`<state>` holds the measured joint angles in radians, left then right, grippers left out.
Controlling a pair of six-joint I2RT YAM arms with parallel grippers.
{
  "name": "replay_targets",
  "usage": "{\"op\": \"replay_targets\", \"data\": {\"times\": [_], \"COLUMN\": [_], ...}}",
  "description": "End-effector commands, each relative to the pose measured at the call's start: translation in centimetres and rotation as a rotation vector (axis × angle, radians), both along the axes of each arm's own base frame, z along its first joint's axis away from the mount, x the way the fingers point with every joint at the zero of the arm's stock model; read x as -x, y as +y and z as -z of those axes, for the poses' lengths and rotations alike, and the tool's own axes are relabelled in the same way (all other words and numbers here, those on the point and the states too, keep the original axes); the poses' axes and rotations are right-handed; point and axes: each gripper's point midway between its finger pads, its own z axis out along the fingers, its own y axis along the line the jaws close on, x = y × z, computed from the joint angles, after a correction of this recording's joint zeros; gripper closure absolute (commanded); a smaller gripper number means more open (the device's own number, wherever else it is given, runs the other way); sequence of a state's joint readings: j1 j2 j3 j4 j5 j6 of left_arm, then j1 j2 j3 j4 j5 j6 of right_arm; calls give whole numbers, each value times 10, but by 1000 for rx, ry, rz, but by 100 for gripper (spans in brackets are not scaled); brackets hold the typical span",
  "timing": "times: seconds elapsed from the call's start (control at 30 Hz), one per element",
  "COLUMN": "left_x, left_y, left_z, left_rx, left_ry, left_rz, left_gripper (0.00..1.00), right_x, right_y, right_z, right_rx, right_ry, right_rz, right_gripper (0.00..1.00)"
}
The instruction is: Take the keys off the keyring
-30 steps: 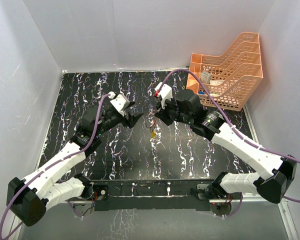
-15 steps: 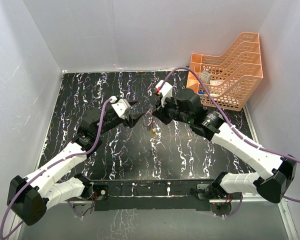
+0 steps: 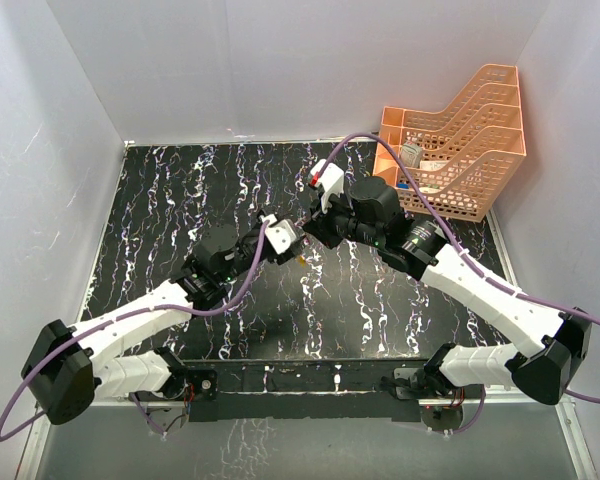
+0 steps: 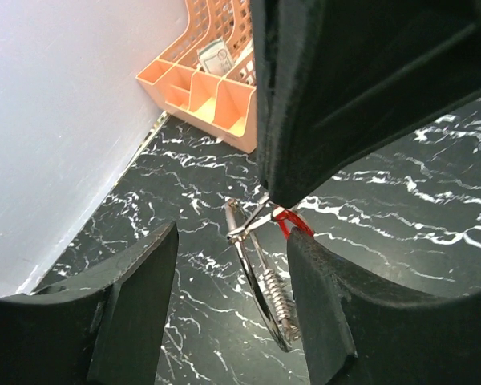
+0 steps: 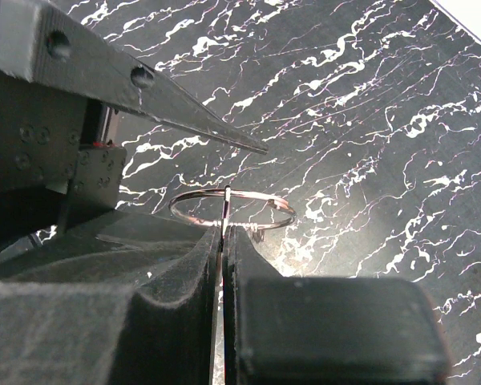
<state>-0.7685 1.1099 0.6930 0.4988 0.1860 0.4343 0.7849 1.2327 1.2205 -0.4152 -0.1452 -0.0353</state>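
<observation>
Left gripper (image 4: 232, 241), jaws spread, is being advanced to the keyring (image 4: 266, 298), which is being pinched aloft by the right gripper (image 5: 223, 231). Key removal is being started; precise closure on the red-headed key (image 4: 293, 223) is likely required next.

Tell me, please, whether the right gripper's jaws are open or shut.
Shut on the keyring: in the right wrist view the jaws of the right gripper meet, with the ring's wire pinched between them.

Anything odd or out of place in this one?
Nothing stands out. The right gripper is pinched shut on the keyring, the open left gripper has a finger on either side of it, and the orange tray stands upright in the far right corner.
</observation>
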Motion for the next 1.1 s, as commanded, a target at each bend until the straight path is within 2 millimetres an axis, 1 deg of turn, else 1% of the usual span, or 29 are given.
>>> {"op": "replay_targets", "data": {"times": [0.0, 0.13, 0.23, 0.37, 0.53, 0.7, 0.87, 0.97, 1.07], "left_x": [-14, -15, -15, -9, 1, 9, 21, 23, 23], "left_y": [10, 19, 26, 31, 23, 15, 4, 2, 1], "left_z": [-20, -30, -37, -50, -57, -55, -53, -55, -55], "left_rx": [12, 73, 99, 150, 185, 199, 209, 222, 229], "left_ry": [-153, -211, -242, -280, -278, -244, -209, -205, -202], "left_rz": [-125, -173, -203, -204, -138, -74, 13, 25, 29], "left_gripper": [43, 44, 48, 51, 53, 59, 59, 59, 63], "right_x": [-4, -3, -3, -3, -3, -2, -1, 0, 1], "right_y": [9, 9, 9, 11, 12, 10, 9, 9, 10], "right_z": [-58, -61, -62, -63, -61, -62, -62, -63, -63], "right_rx": [-133, -140, -143, -145, -143, -146, -150, -155, -159], "right_ry": [-105, -106, -105, -103, -95, -97, -97, -97, -94], "right_rz": [1, -2, -1, -6, -3, 3, 3, 2, -2], "right_gripper": [100, 100, 100, 100, 100, 100, 100, 100, 100]}}
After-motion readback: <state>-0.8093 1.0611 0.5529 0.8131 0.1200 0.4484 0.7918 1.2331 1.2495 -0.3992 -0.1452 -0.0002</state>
